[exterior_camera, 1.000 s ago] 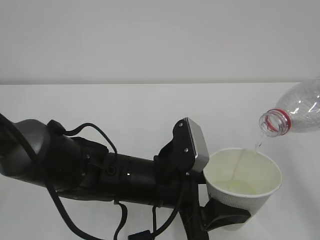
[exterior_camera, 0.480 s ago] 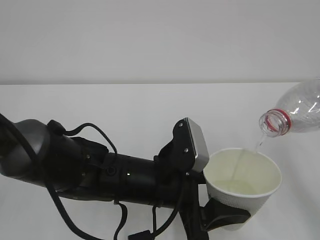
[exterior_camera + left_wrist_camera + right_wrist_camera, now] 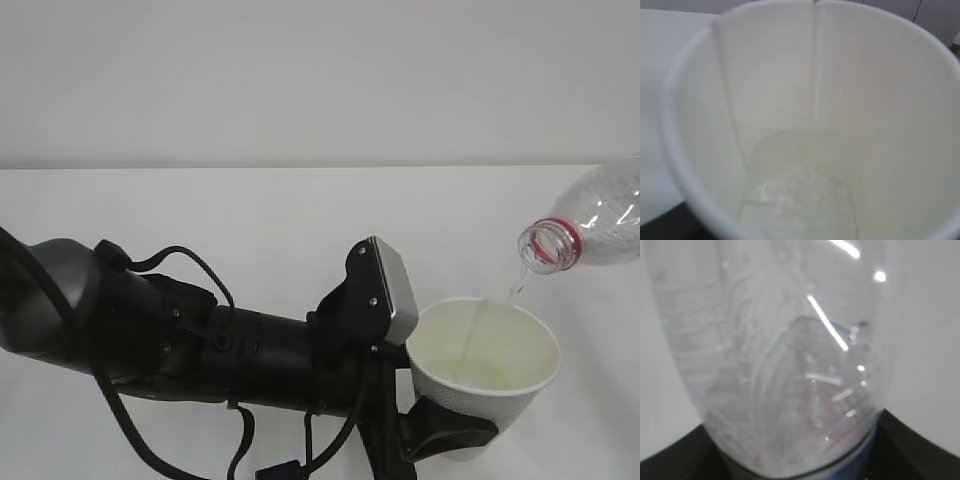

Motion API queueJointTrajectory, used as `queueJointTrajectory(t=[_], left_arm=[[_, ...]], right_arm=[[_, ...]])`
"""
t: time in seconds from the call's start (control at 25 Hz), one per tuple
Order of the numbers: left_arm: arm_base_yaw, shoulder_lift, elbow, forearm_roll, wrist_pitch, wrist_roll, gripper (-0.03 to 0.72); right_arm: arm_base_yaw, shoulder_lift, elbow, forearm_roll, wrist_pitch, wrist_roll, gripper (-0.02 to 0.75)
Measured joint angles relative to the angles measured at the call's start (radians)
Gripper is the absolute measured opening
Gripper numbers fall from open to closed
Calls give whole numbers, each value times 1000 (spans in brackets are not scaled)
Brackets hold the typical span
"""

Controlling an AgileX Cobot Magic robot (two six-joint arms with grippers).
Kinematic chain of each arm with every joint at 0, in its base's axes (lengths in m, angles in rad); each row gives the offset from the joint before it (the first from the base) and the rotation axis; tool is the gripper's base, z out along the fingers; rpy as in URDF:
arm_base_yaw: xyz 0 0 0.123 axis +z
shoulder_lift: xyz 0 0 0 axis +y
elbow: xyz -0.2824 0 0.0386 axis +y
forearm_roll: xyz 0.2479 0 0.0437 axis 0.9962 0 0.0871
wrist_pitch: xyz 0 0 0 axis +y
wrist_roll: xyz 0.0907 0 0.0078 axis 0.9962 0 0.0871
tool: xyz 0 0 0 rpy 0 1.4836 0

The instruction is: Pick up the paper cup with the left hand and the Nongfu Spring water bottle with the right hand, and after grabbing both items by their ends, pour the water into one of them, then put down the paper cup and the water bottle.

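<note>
The bottle (image 3: 595,225) runs off the exterior view's right edge beyond its shoulder, so the right gripper holding it is unseen.

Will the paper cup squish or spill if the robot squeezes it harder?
Probably. The paper cup looks thin-walled, so the left hand could dent it. Water only covers the bottom, so it is likely light and tips easily.

Your left arm (image 3: 200,345) is black, thick and round like a fat tube. Thin black cables (image 3: 180,262) loop over it and hang under it. A grey block (image 3: 392,292) with small screws sits on top near its black tool (image 3: 445,432).
</note>
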Motion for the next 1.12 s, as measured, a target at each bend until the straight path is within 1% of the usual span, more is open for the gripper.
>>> queueJointTrajectory(t=[1.12], left_arm=[[0,0,0,0,1,0,494]], right_arm=[[0,0,0,0,-2,-19,491]])
